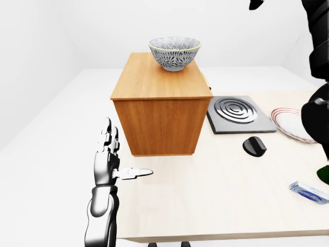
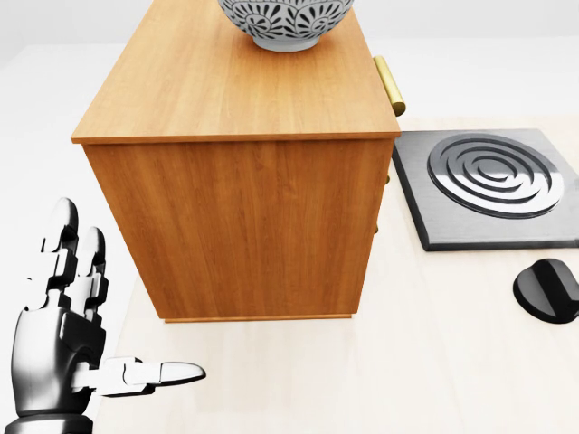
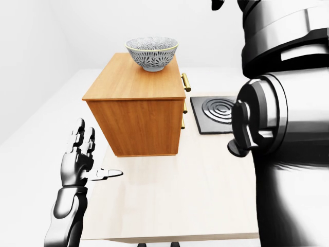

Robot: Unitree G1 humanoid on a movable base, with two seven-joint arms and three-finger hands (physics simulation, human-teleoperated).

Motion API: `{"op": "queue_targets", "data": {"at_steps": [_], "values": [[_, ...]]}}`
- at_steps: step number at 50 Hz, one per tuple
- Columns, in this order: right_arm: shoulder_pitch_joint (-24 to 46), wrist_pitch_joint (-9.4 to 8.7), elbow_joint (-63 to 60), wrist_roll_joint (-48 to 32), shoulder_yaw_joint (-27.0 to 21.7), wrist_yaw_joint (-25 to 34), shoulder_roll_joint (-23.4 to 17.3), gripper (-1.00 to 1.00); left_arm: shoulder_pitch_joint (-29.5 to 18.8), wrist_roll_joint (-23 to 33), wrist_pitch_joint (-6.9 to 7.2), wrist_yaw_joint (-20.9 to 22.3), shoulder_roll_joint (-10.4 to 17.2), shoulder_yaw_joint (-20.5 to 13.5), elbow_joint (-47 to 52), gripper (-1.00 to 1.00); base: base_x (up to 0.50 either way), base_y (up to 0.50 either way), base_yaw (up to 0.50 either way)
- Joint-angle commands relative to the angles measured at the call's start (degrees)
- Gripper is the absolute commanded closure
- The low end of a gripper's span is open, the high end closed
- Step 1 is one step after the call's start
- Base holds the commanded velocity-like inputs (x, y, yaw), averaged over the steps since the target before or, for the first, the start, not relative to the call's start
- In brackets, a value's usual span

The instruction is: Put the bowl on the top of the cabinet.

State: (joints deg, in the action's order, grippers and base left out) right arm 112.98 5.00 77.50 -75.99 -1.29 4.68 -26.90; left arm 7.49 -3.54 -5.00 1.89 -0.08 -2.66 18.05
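A grey patterned bowl (image 1: 175, 51) stands upright on the top of the wooden cabinet (image 1: 159, 98), near the top's far right corner. The cabinet stands on a light table (image 1: 205, 206) and has brass handles (image 2: 390, 84) on its right side. My left hand (image 1: 126, 152) is open and empty, fingers up and thumb pointing right, below and left of the cabinet at the table's left edge. My right arm (image 3: 277, 118) is raised at the right. Only a dark tip (image 1: 255, 4) of its hand shows at the top edge, above and right of the bowl.
A grey stove plate with rings (image 1: 237, 113) lies right of the cabinet, with a black knob (image 1: 254, 146) below it. A red-rimmed white plate (image 1: 293, 123) and a blue-white packet (image 1: 308, 192) lie at the right.
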Motion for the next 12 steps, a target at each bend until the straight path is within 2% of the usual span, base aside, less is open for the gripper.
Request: {"op": "queue_targets", "data": {"at_steps": [1,12], "values": [[7.02,0.00,0.42,-3.18,-1.97,2.37,-7.56,-1.00,-0.05,0.08,0.00,-0.15,-0.01,0.05,0.16,-1.00,0.00,0.00,0.00],[7.02,0.00,0.38,-4.15,-4.16,3.37,-11.95,-1.00,0.21,0.21,0.00,0.00,0.00,0.27,0.01,-1.00,0.00,0.00,0.00]]}}
